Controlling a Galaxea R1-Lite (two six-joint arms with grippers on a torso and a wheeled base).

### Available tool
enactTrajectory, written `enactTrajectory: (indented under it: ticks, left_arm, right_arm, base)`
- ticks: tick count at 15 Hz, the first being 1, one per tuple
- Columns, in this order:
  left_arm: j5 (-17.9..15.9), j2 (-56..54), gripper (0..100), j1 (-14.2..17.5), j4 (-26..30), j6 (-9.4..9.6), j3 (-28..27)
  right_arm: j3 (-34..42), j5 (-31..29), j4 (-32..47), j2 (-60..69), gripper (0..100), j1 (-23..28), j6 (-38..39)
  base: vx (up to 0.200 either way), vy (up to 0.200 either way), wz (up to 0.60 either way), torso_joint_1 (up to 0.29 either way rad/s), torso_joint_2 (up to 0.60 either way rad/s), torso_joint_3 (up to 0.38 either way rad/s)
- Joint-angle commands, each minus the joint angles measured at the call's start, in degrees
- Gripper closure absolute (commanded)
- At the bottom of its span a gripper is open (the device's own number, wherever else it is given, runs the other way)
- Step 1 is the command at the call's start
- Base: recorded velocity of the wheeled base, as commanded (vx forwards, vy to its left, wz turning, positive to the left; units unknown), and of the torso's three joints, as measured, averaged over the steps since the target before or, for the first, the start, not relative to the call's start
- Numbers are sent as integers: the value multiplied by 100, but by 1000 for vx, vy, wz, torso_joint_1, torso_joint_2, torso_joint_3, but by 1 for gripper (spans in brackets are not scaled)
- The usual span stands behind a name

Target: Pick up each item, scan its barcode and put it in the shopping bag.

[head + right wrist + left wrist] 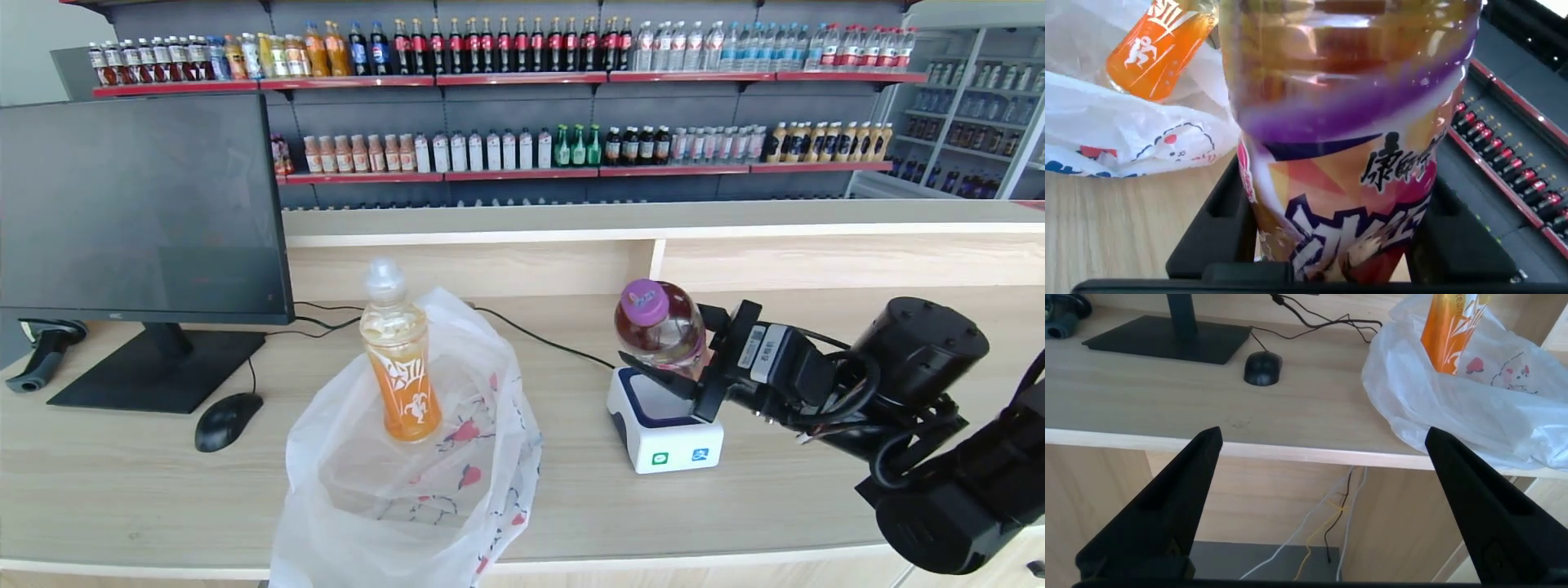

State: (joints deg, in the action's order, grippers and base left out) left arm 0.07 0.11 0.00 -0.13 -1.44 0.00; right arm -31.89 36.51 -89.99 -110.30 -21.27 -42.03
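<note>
My right gripper (665,359) is shut on a purple-capped drink bottle (660,325), holding it tilted just above the white barcode scanner (665,423) on the counter. Up close, the bottle (1347,131) shows a purple band and printed label between the fingers (1208,224). An orange drink bottle (398,363) stands upright inside the translucent white shopping bag (408,482) at the counter's front; the same bottle (1449,331) and bag (1470,388) appear from in front of and above the edge. My left gripper (1323,506) stands open, low in front of the counter, with nothing between its fingers.
A dark monitor (139,212) on its stand, a black mouse (227,420) and a handheld scanner (45,351) occupy the counter's left. Cables (539,336) run along the back. Shelves of bottles (522,98) line the far wall. Bare counter lies left of the bag.
</note>
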Motion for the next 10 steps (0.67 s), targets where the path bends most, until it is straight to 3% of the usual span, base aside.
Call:
enactTrajectory:
  ticks: [1,4,10]
  left_arm:
    - [1,-2,0,0,5,-6,0]
    - [1,-2,0,0,-4,12,0]
    - [1,-2,0,0,-4,12,0]
  right_arm:
    - [-19,260,-1,-220,100,88,-244]
    - [-168,1025,-1,-317,100,317,-727]
    - [-300,1297,-1,-536,100,299,-1035]
  base:
    - [0,0,0,0,0,0]
    - [0,0,0,0,0,0]
    - [0,0,0,0,0,0]
